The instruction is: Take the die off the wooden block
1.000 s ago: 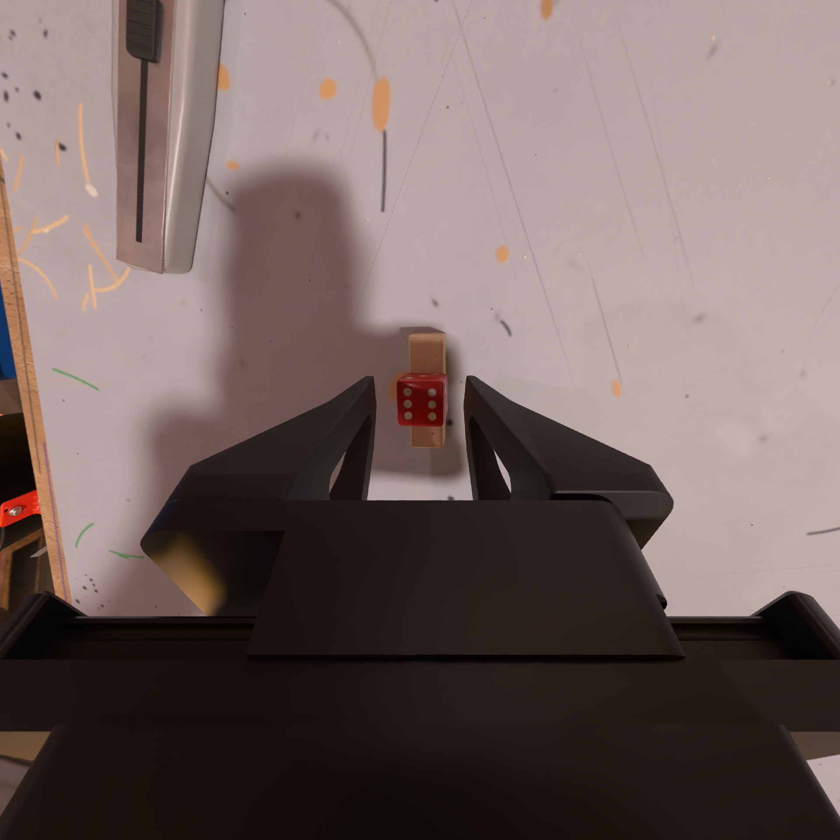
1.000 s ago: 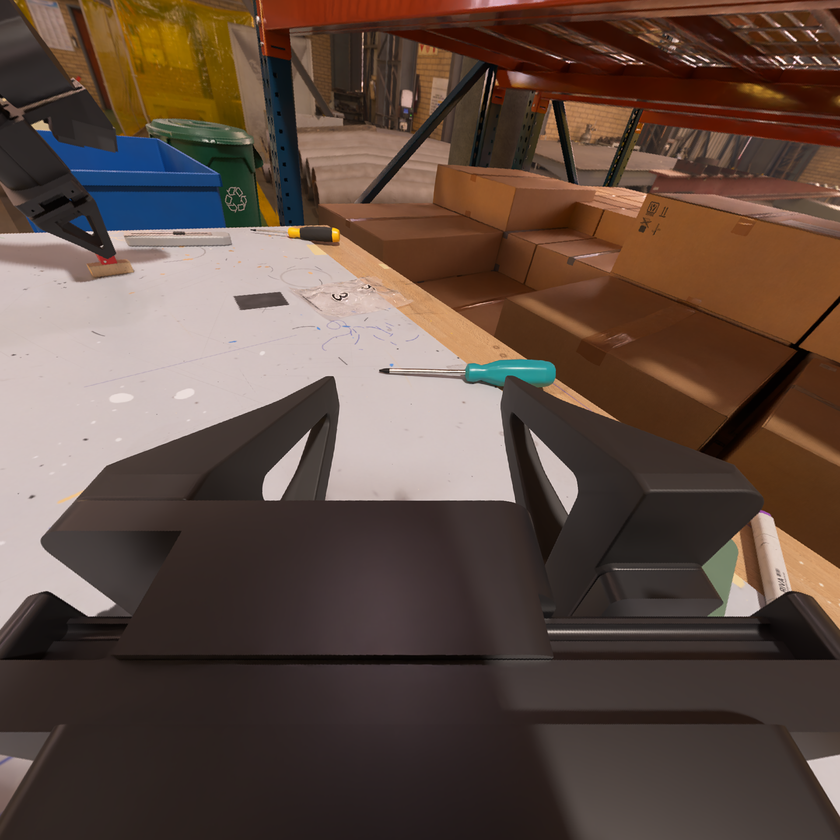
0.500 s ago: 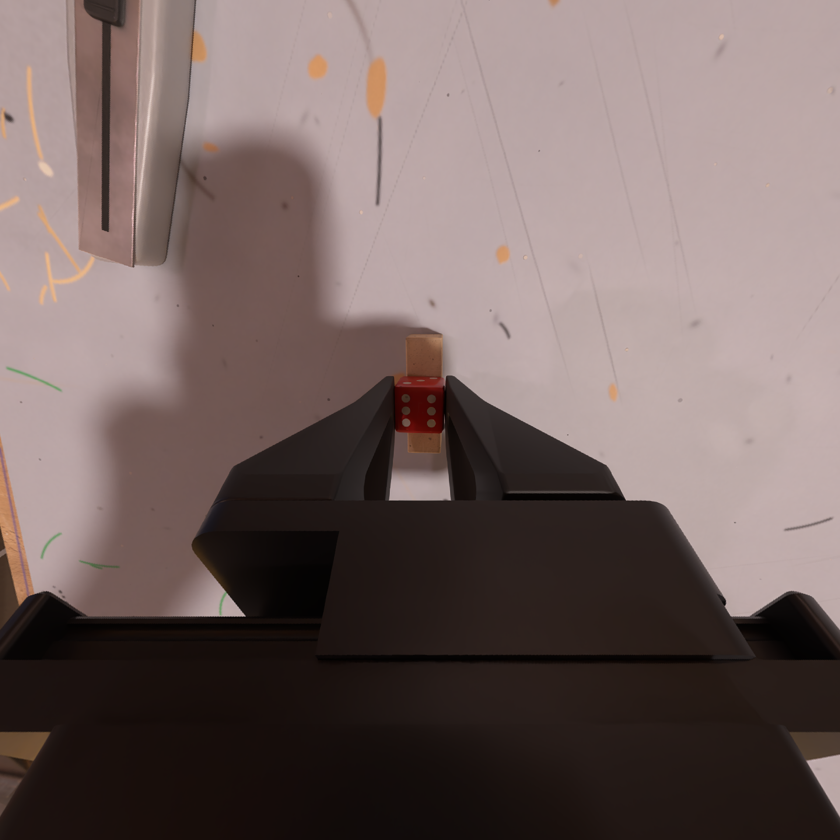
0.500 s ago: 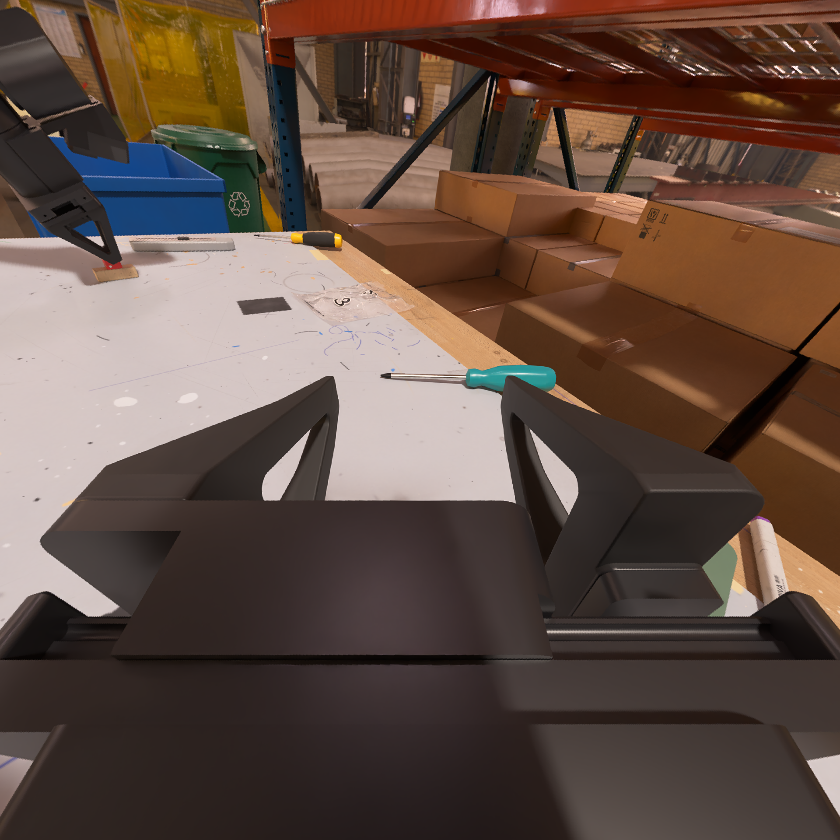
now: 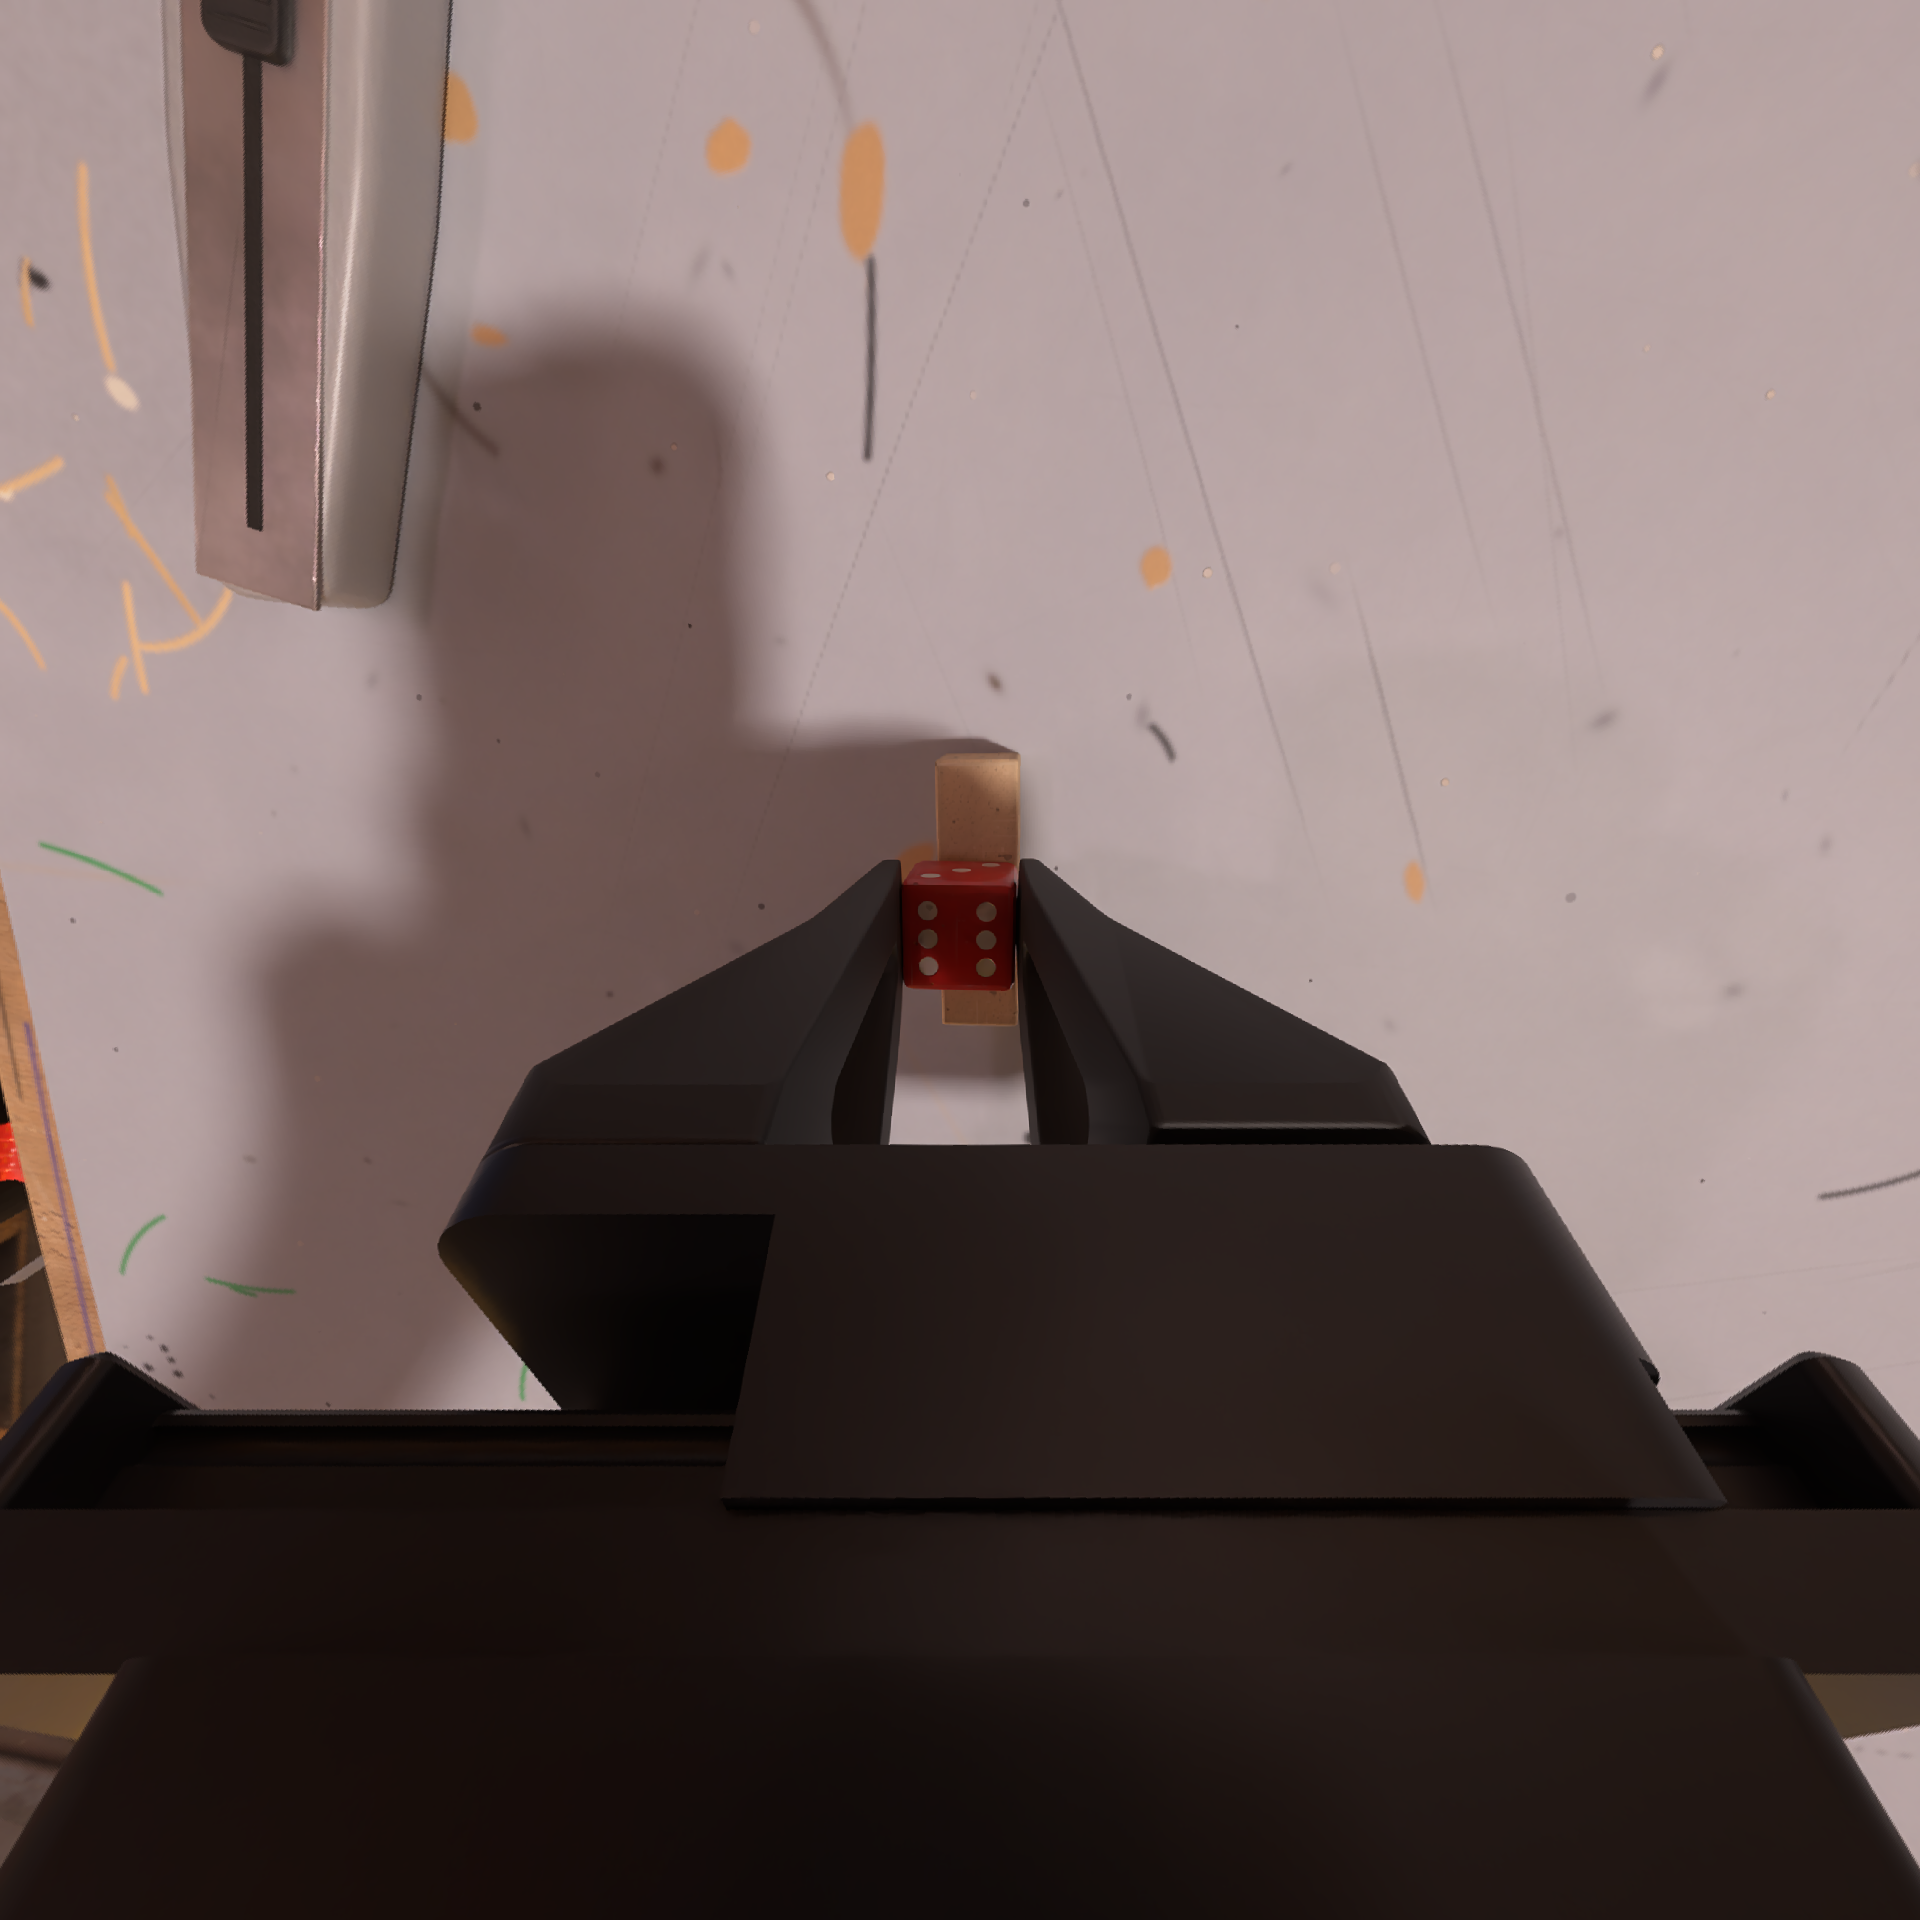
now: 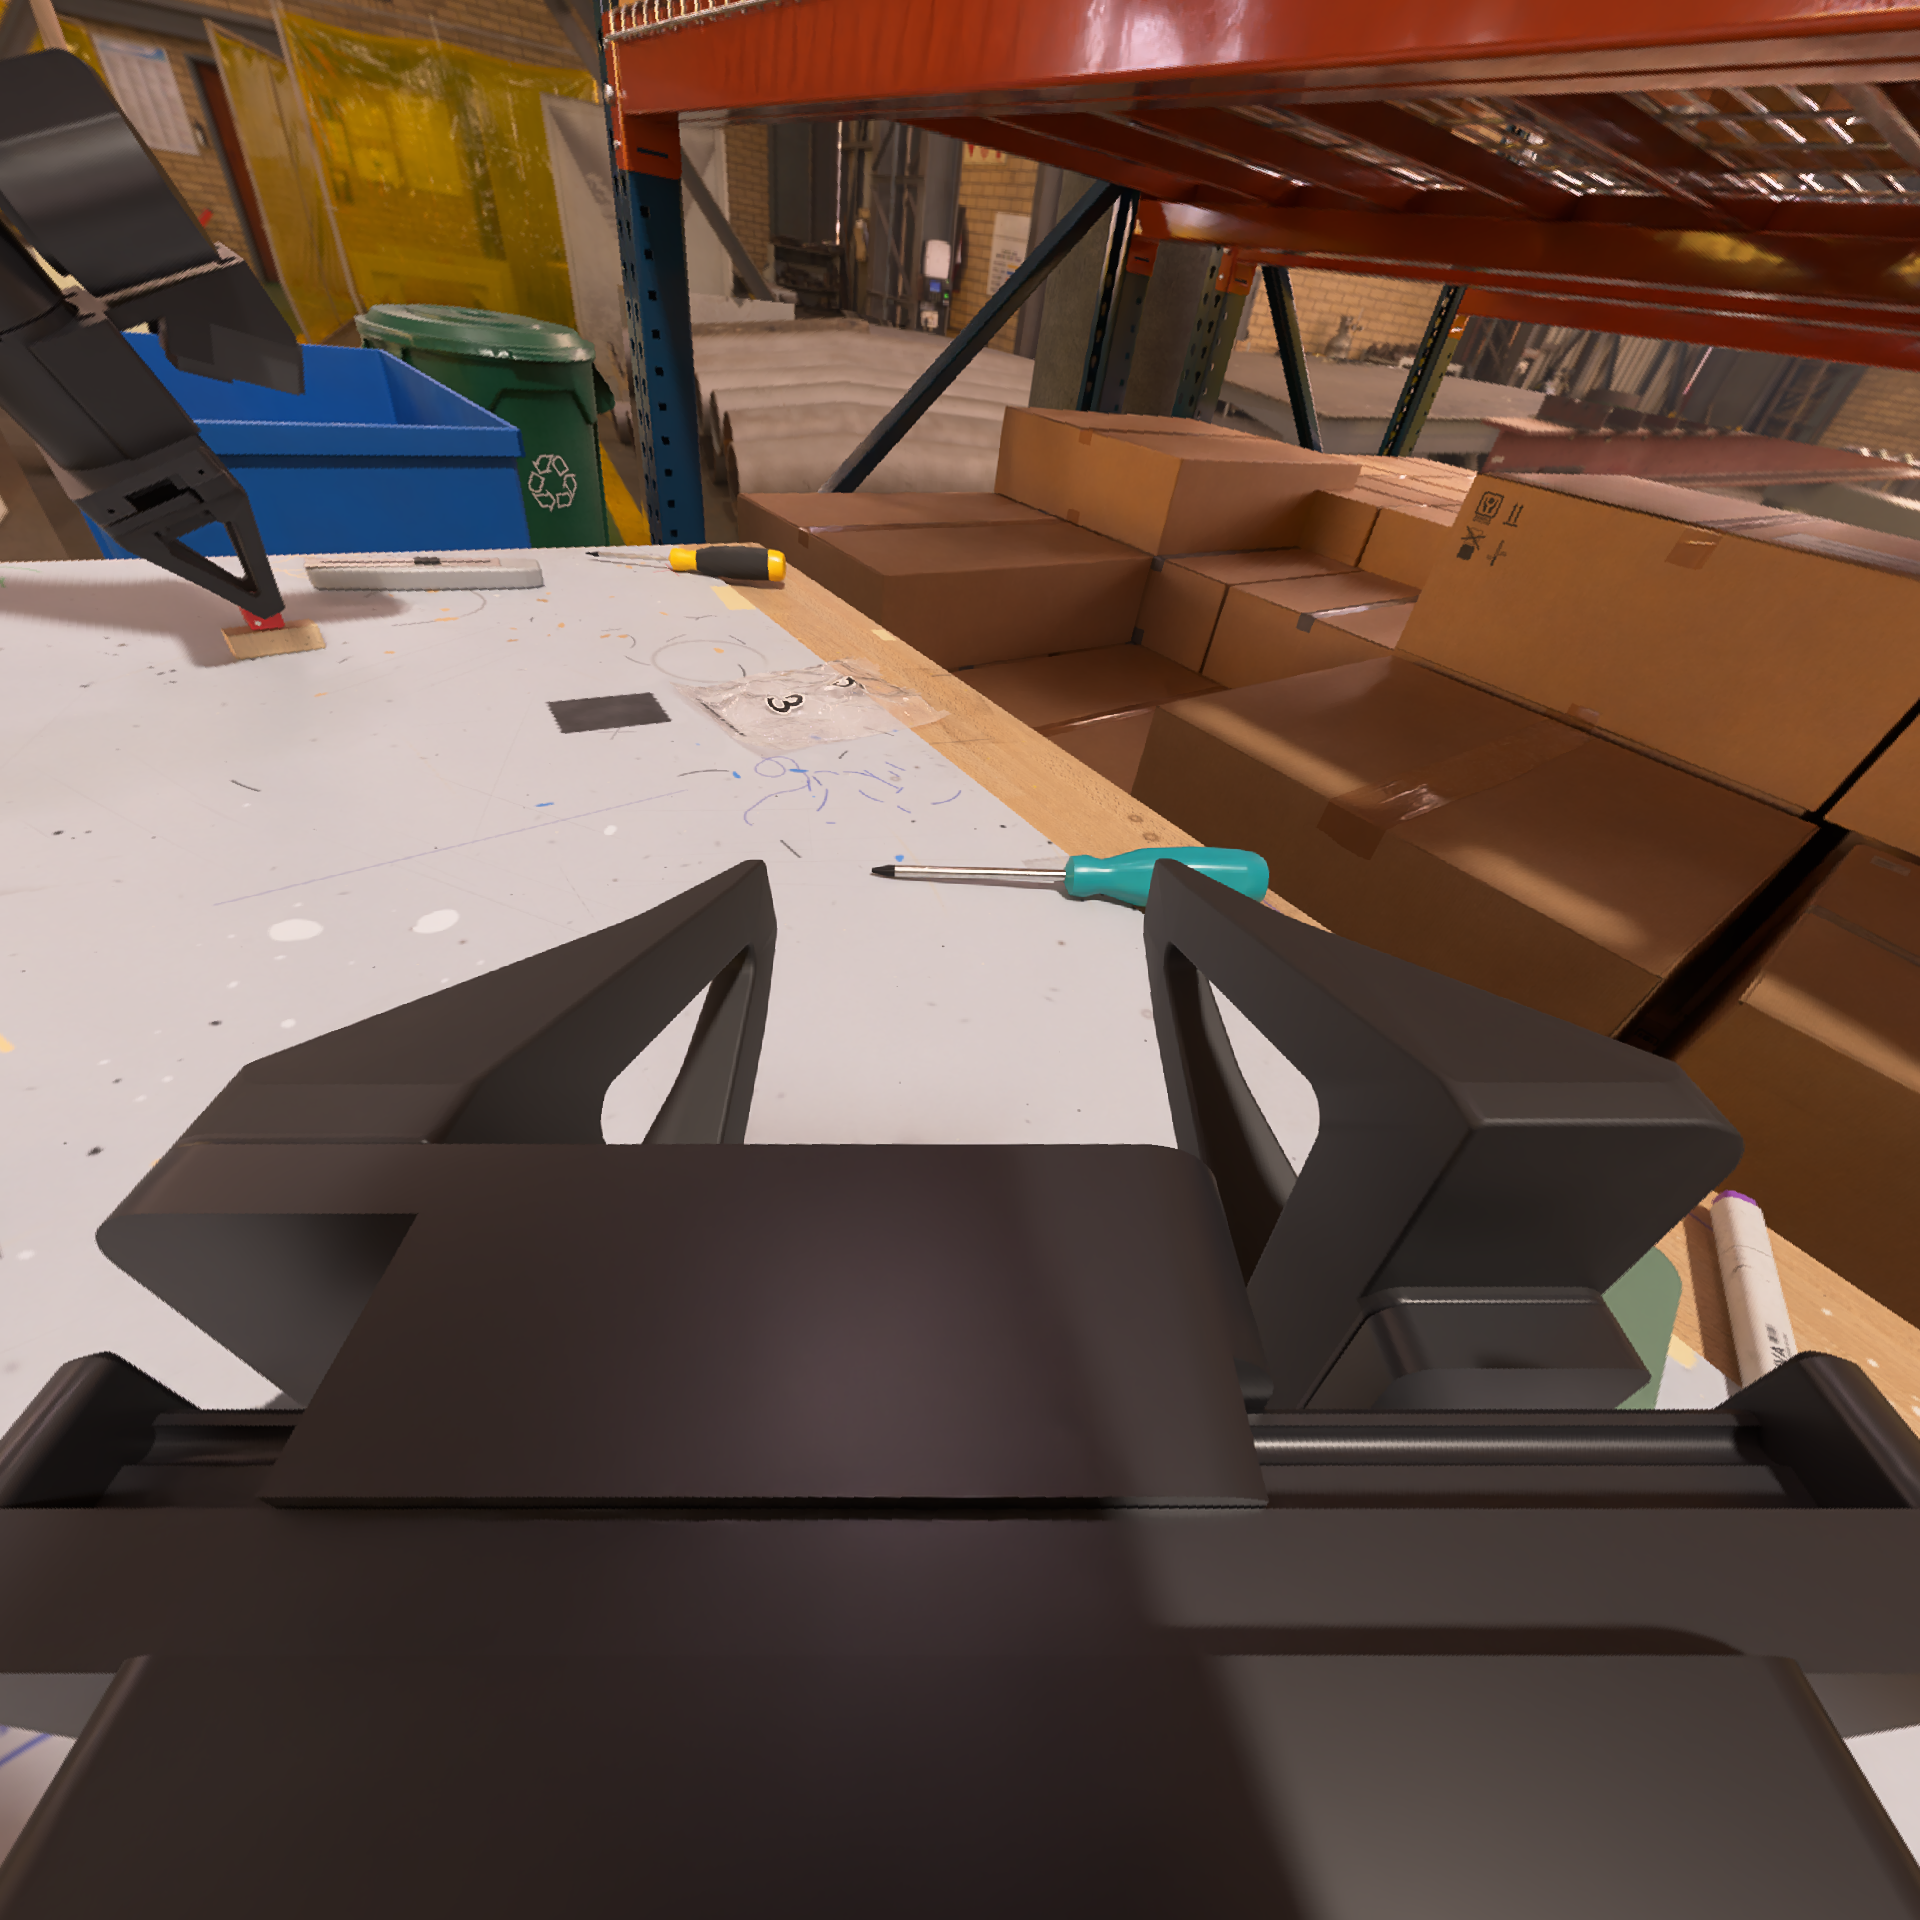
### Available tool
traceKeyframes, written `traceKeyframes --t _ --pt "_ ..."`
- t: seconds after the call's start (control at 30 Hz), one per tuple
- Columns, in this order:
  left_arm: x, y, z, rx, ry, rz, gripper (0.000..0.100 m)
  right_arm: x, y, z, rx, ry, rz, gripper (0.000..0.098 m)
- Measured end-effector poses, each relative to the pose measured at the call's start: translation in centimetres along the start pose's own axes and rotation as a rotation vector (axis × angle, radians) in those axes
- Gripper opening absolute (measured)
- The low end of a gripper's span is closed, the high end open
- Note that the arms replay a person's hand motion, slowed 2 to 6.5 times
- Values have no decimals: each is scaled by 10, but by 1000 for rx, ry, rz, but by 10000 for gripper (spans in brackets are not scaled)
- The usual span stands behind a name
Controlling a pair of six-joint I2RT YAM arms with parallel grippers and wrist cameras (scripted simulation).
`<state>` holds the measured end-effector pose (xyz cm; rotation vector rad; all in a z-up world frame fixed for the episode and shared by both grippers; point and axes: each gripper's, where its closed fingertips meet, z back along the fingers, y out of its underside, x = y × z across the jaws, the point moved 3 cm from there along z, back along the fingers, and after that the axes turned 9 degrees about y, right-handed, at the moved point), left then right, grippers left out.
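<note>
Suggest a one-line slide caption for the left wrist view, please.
Left gripper shut on the red die above the wooden block, beside a utility knife.

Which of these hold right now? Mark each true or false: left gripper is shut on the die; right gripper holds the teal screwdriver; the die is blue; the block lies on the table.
1. The left gripper is shut on the die. True.
2. The right gripper holds the teal screwdriver. False: it is open and empty; the screwdriver lies on the table.
3. The die is blue. False: red.
4. The wooden block lies on the table. True.
</note>
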<state>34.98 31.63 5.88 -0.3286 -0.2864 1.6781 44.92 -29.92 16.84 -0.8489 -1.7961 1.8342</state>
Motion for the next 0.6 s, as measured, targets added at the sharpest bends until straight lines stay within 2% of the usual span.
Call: traceKeyframes --t 0.3,0.47,0.6 --pt "-6 1 21 -62 16 -36 184 1 0 0 -2 -5 -2 602" --pt "-16 -5 48 -139 41 -64 184 2 0 1 -3 -7 -3 600" --pt "-35 -13 76 -212 78 -124 184 2 1 1 -1 -7 -6 600"
